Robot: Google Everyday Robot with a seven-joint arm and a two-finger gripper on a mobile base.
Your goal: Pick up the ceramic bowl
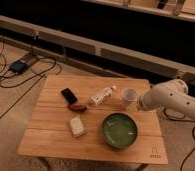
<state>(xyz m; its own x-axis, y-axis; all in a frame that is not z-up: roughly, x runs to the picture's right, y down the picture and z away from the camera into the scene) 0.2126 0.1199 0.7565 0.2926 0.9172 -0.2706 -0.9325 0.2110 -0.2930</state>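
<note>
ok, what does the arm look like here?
Arm: glossy white rounded shells, thick tubular links with a bulbous joint; small dark dots but no external cables show. The pincer is at its tip by the translucent cup, over the table's right side.

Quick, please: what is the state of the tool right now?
Tool: part open. It is beside the plastic cup, just behind the green bowl.
</note>
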